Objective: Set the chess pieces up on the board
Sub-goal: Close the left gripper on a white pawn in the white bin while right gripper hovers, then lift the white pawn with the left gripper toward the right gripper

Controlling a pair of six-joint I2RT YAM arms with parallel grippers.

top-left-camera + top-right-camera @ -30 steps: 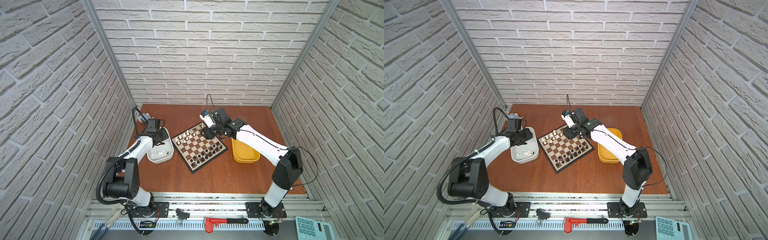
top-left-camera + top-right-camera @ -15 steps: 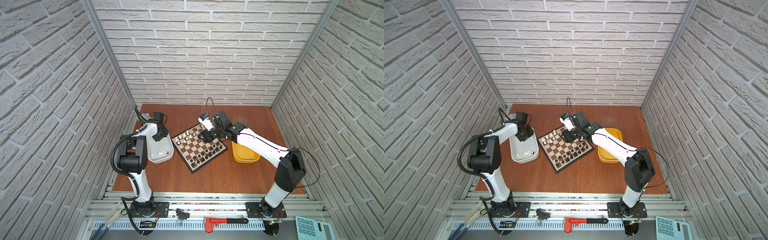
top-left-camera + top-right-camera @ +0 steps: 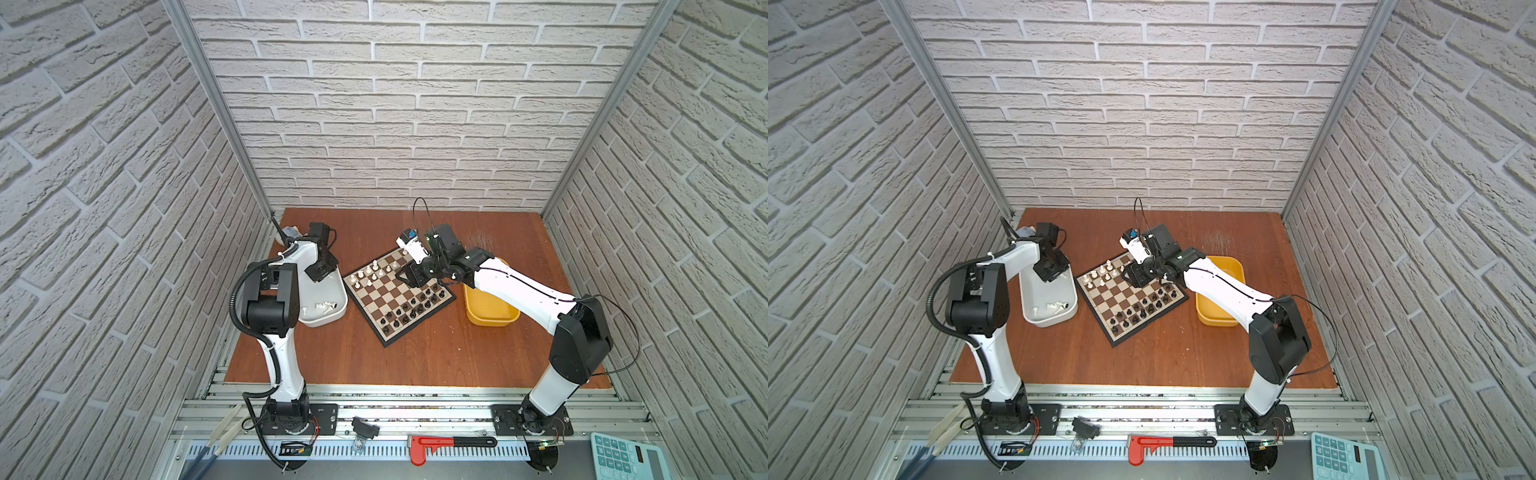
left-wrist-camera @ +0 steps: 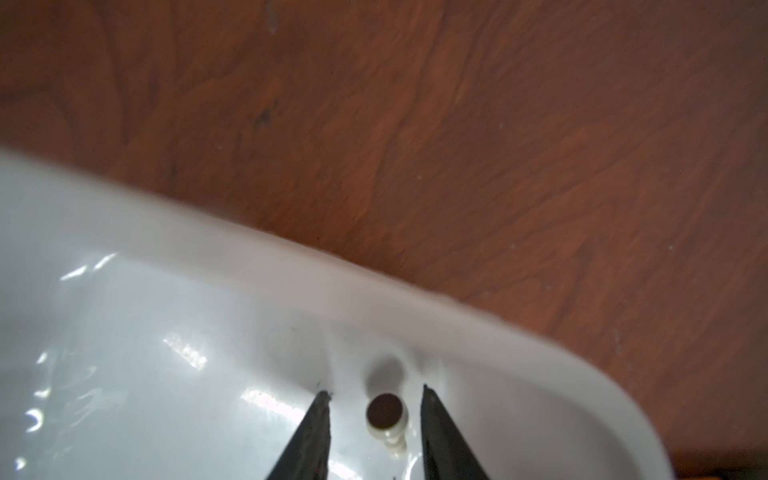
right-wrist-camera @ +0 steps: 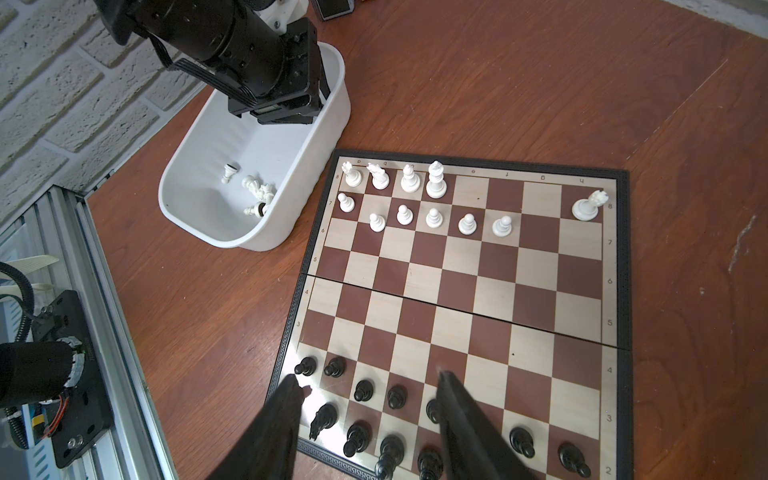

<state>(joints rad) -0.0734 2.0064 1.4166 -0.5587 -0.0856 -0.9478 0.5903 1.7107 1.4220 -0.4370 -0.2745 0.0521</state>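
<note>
Wrist footage alone shows the left gripper (image 4: 376,395) open astride a white piece (image 4: 384,413) lying in the tub (image 4: 208,266), with a gap on either side; in both top views the arm hides it. The right gripper (image 5: 370,382) hangs open and empty over the black pieces (image 5: 363,390). The board (image 5: 457,291), brown and cream with a black rim, lies on the counter (image 5: 498,83) beside the tub. The white pieces (image 5: 435,185) line its opposite edge.

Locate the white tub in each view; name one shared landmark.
In a top view: white tub left of the board.
In a top view: tub left of the board.
Left wrist: tub beneath the left gripper.
Right wrist: tub beside the board.
Shared landmark: brown tabletop.
</note>
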